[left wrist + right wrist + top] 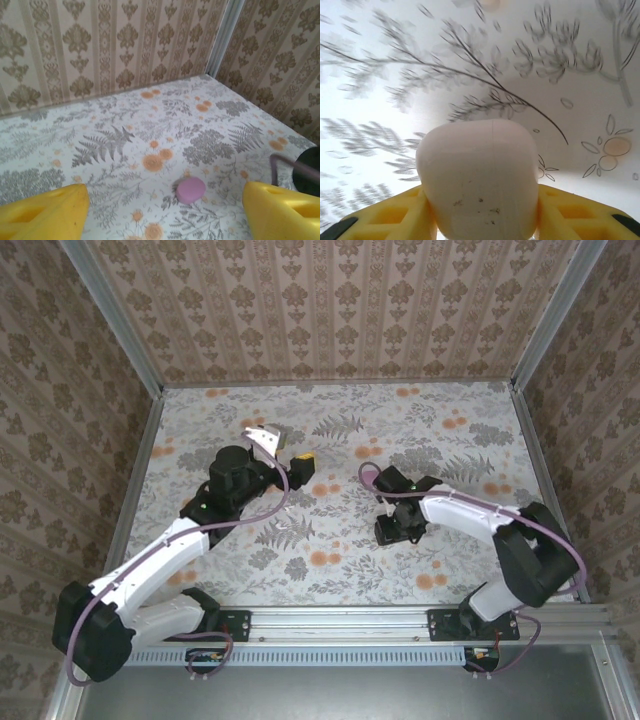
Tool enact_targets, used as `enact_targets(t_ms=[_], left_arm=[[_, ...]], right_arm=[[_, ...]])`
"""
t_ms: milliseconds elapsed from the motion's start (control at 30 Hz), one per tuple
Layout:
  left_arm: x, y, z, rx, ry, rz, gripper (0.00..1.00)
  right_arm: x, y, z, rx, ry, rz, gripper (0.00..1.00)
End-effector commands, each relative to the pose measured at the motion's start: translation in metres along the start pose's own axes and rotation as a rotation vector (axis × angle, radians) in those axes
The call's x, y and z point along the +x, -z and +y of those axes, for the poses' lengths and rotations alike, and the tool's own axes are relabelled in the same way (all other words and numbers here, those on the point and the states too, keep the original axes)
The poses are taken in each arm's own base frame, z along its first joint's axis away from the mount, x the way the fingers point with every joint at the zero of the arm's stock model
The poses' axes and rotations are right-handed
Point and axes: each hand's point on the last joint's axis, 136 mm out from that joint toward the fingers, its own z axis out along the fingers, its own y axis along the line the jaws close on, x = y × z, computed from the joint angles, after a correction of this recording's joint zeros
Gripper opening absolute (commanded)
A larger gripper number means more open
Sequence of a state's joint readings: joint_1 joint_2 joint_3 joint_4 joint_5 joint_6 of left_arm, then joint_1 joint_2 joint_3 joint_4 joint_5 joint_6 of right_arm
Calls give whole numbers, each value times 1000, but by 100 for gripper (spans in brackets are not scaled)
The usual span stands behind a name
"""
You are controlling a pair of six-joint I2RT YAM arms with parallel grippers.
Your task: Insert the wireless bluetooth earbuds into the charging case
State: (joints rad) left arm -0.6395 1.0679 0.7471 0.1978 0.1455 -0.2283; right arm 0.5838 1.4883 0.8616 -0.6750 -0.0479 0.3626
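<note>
Step in hand, as I judge it: securing the charging case (477,170) before an earbud (190,190) goes in. My right claw (480,212) grips the case, pressing both its sides, just above the counter (580,75). My left claw (165,200) stands wide open and empty, with the purple disc lying on the counter ahead; next it must meet the right claw and take hold of the case.

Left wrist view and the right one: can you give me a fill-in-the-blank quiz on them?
The pinkish-purple disc lies on the printed ___.
The left gripper is ___, nothing between its fingers.
The pale charging case sits between the ___ fingers of the right gripper.
Missing: table; open; yellow.
</note>
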Motion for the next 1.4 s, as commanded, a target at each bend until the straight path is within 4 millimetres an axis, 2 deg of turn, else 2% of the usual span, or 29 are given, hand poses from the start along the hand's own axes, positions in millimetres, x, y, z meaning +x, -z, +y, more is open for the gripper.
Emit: enact_targets(t_ms=[0, 233, 400, 567, 833, 1367], left_arm=[[0, -3, -6, 36, 97, 53, 81], [15, -19, -33, 194, 251, 181, 77], [23, -34, -54, 311, 362, 278, 75], [30, -43, -83, 444, 394, 380, 73], [31, -47, -121, 617, 377, 441, 72], [36, -65, -131, 618, 358, 479, 66]], right_arm=[[-27, 35, 13, -55, 110, -195, 47], [-62, 97, 28, -84, 299, -451, 46], [-81, 127, 36, -79, 389, -575, 46], [-91, 147, 42, -77, 464, -681, 45], [-96, 166, 48, -63, 561, -793, 45], [-98, 168, 49, -54, 592, -819, 46]])
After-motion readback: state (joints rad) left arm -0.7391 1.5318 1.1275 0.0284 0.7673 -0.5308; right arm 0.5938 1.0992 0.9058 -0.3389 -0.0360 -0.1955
